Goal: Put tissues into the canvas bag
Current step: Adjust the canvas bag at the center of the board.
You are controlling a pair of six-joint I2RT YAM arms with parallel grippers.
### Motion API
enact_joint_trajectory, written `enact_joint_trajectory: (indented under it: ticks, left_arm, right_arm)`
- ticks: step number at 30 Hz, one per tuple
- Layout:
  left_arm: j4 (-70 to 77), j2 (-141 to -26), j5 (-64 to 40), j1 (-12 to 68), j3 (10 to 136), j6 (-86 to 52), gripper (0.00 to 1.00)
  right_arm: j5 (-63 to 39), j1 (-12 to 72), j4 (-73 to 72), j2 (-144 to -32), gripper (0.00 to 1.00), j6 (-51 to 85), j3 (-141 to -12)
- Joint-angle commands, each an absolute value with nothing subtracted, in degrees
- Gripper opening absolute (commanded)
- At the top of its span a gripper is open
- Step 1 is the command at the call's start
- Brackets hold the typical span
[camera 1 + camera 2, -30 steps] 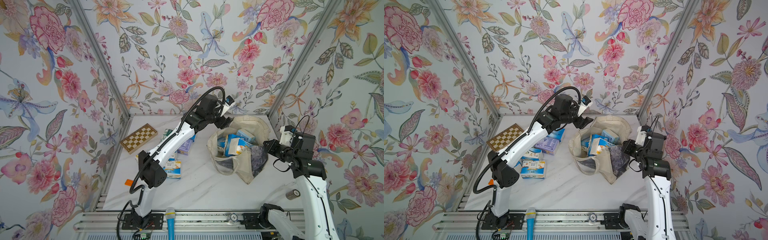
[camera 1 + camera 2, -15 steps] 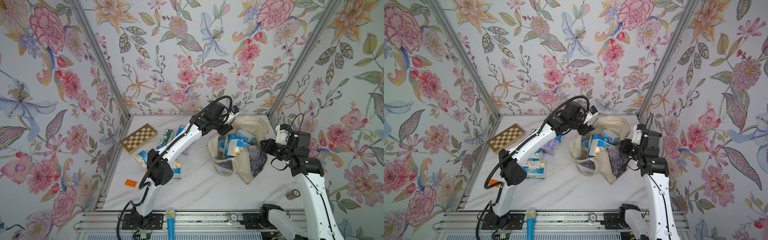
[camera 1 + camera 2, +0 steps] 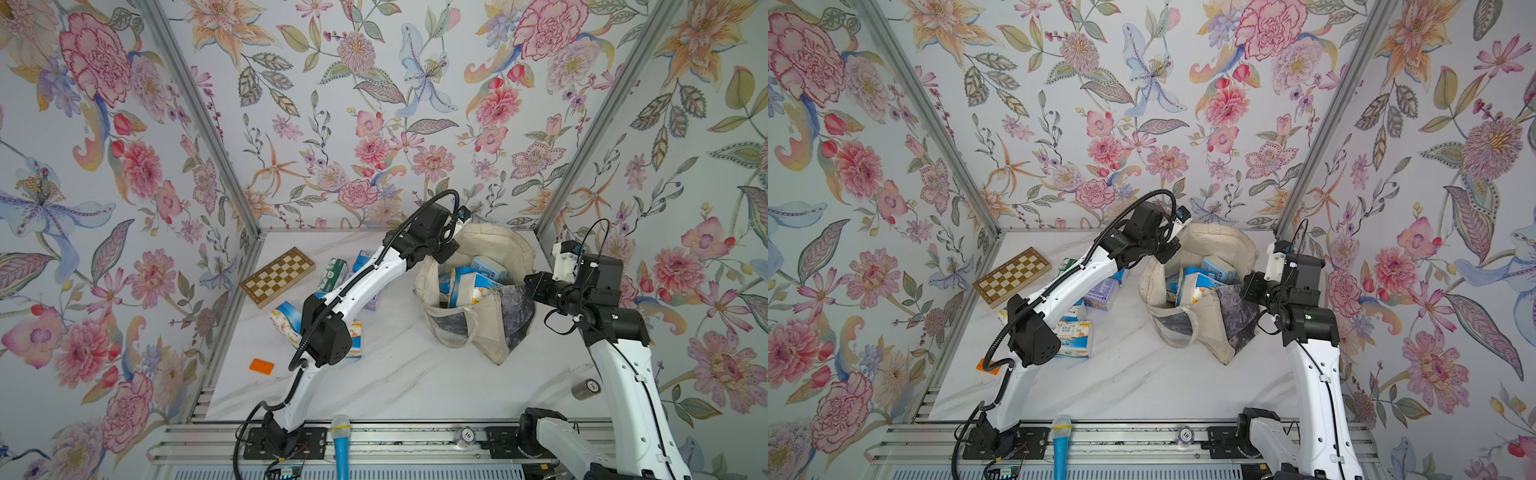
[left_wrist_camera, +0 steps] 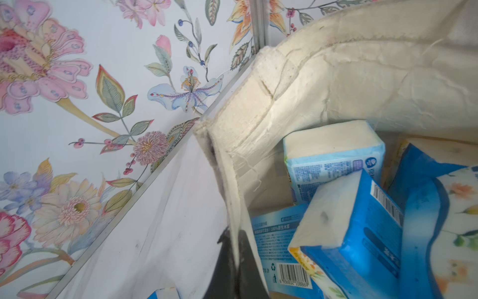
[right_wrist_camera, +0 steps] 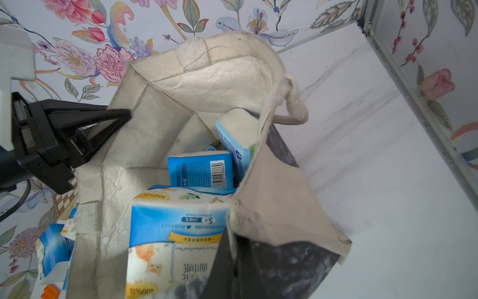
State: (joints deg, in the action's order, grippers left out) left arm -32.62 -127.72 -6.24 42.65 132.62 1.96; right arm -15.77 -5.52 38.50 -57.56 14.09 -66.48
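Operator: Bag position?

Observer: The canvas bag (image 3: 494,249) sits slumped on the marble table (image 3: 395,374), toward the back right, with its mouth gaping upward. Its dark printed panel faces the right arm (image 3: 615,328).

Operator: Claws?

Observer: The left claw (image 4: 234,240) is clenched on the bag's rim, on the side nearest the loose packs. The left wrist view shows cream cloth pinched between its black fingers (image 4: 248,259). The right claw (image 5: 232,248) is clamped on the opposite rim, on the printed side, with the hem caught between its fingers (image 5: 219,259).

Operator: Tissues?

Observer: Several tissues (image 5: 178,225) lie inside the bag. There is a large blue-and-white cartoon-printed one, a blue pack (image 5: 200,172) with a barcode behind it, and a pale blue pack (image 5: 234,132) on end against the far wall. Others lie on the table left of the bag, partly under the left arm (image 3: 361,278). Among them are a green-and-white pack (image 3: 332,274), a lavender pack (image 3: 1102,293) and a blue-and-white pack (image 3: 286,320) near the elbow.

Operator: Anything else?

Observer: A chessboard (image 3: 277,276) lies by the left wall, and a small orange piece (image 3: 262,366) lies nearer the front. Both are well apart from the bag.
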Motion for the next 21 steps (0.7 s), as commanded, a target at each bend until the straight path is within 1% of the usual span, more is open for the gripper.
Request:
enact_joint_trajectory:
  ticks: [1, 5, 10, 12, 15, 18, 21]
  left_arm:
    - [-26.86, -119.48, -2.11, 39.66, 126.1, -4.0, 0.0]
    - [-25.56, -113.75, -2.64, 39.86, 118.29, -6.34, 0.0]
    - [-19.3, -105.25, -5.15, 41.24, 101.71, -12.38, 0.0]
    - [-16.29, -102.91, -5.53, 42.19, 95.96, -15.06, 0.0]
    - [-10.28, -100.92, -6.71, 43.44, 88.4, -19.12, 0.0]
    - [-7.11, -101.48, -7.72, 44.5, 85.15, -21.66, 0.0]
    - [-6.63, -102.81, -8.36, 45.41, 85.2, -22.06, 0.0]
  right_arm:
    - [-12.42, -5.57, 28.92, -58.28, 0.0, 9.61, -69.99]
    - [-11.27, -6.27, 22.94, -60.13, 0.0, 6.12, -70.35]
    - [-7.15, -7.11, 14.98, -61.17, 0.0, -0.47, -67.24]
    - [-6.1, -7.98, 14.12, -61.51, 0.0, -1.46, -66.27]
    - [-7.18, -9.58, 13.45, -61.55, 0.0, -0.28, -63.98]
    - [-7.51, -10.25, 14.19, -60.71, 0.0, 0.98, -60.96]
    - [-6.7, -11.01, 17.16, -59.7, 0.01, 1.91, -60.28]
